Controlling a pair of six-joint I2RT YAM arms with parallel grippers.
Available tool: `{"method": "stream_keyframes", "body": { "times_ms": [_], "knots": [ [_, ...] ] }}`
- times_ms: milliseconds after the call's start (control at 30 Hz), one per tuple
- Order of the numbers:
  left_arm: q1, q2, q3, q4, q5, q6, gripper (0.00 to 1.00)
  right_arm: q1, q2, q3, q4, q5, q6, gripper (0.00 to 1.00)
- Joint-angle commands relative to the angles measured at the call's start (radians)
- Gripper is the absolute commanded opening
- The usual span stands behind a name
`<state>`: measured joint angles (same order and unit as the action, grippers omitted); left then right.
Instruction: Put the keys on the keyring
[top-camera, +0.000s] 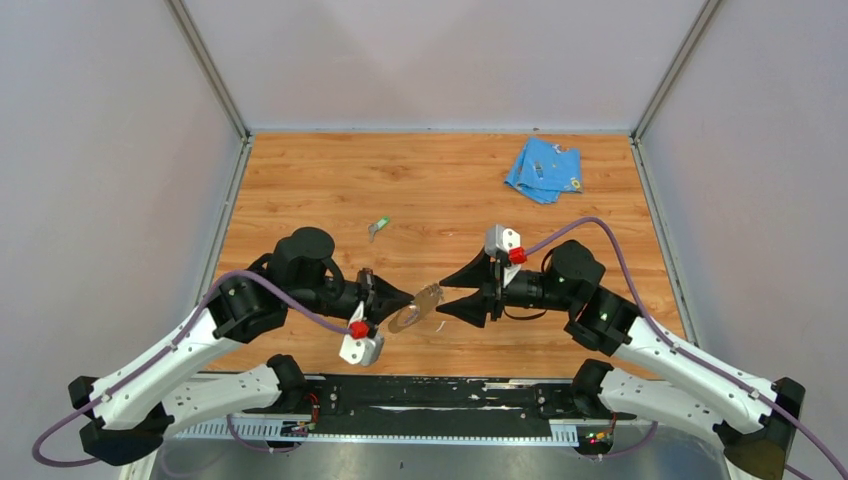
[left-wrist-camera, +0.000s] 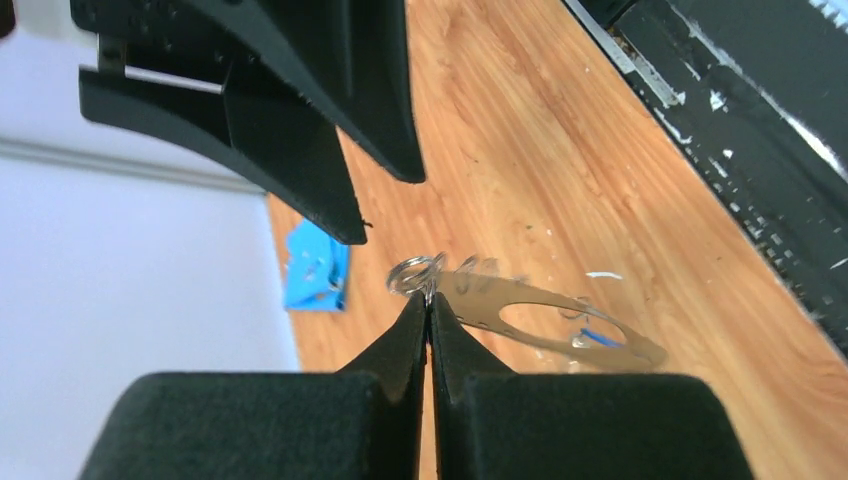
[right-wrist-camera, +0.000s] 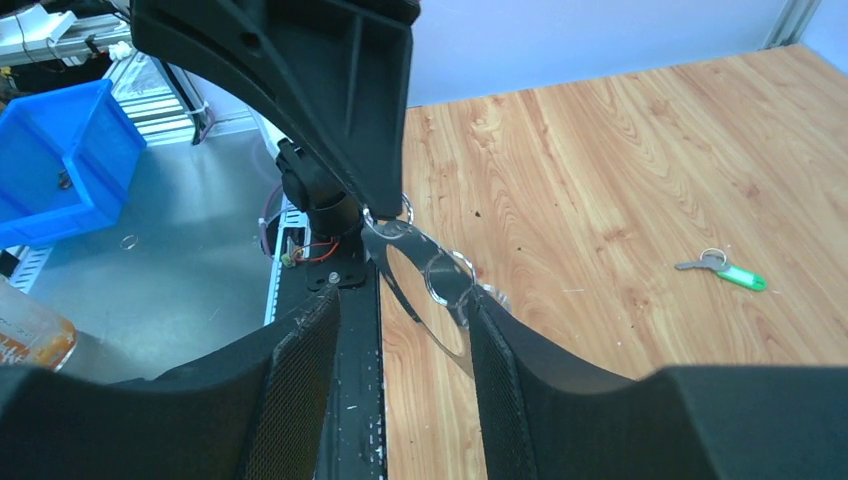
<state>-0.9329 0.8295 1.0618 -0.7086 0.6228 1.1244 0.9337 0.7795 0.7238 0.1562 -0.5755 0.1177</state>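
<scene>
Nothing here can be read as a word, brand, number or sign. The light-blue cloth (top-camera: 543, 168) at the far right of the table carries a few small pale marks, too small to make out as letters or figures. In the right wrist view, a bottle (right-wrist-camera: 25, 338) at the left edge has an orange band that is blurred and cut off by the frame, with no legible writing on it.
</scene>
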Motion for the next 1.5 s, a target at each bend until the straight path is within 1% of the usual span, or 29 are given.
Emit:
{"method": "stream_keyframes", "body": {
  "times_ms": [0,133,233,300,367,467,533,633,767,833,1133,1267,1467],
  "knots": [
    [-0.021,-0.067,-0.051,-0.004,0.044,0.317,0.00,0.007,-0.025,0.007,0.023,0.009,-0.057,0.54],
    [-0.027,-0.113,-0.106,-0.004,0.051,0.531,0.00,0.014,-0.037,-0.004,0.061,0.010,-0.099,0.55],
    [-0.028,-0.139,-0.143,-0.003,0.045,0.669,0.00,0.030,-0.042,-0.013,0.083,-0.001,-0.113,0.53],
    [-0.028,-0.153,-0.163,-0.003,0.040,0.725,0.00,0.044,-0.040,-0.012,0.083,-0.009,-0.113,0.52],
    [-0.029,-0.157,-0.170,-0.003,0.041,0.736,0.00,0.062,-0.036,-0.011,0.076,-0.011,-0.145,0.49],
    [-0.029,-0.153,-0.156,-0.002,0.043,0.689,0.00,0.098,-0.031,-0.006,0.056,0.006,-0.168,0.45],
    [-0.029,-0.143,-0.133,-0.003,0.046,0.617,0.00,0.127,-0.031,-0.005,0.042,0.034,-0.192,0.44],
    [-0.029,-0.117,-0.084,-0.002,0.066,0.469,0.00,0.171,-0.028,0.002,0.024,0.085,-0.232,0.44],
    [-0.029,-0.063,0.000,-0.004,0.098,0.234,0.00,0.216,-0.018,0.022,-0.001,0.160,-0.291,0.43],
    [-0.029,-0.050,0.024,-0.004,0.110,0.169,0.00,0.240,-0.012,0.031,-0.003,0.197,-0.322,0.43],
    [-0.029,-0.056,0.014,-0.003,0.122,0.112,0.00,0.366,0.010,0.054,0.017,0.429,-0.469,0.42],
    [-0.029,-0.044,0.025,-0.003,0.119,0.040,0.00,0.406,0.027,0.068,0.014,0.472,-0.498,0.39],
    [-0.029,-0.029,0.035,0.024,0.106,-0.072,0.00,0.432,0.054,0.087,0.009,0.497,-0.508,0.30]
  ]
}}
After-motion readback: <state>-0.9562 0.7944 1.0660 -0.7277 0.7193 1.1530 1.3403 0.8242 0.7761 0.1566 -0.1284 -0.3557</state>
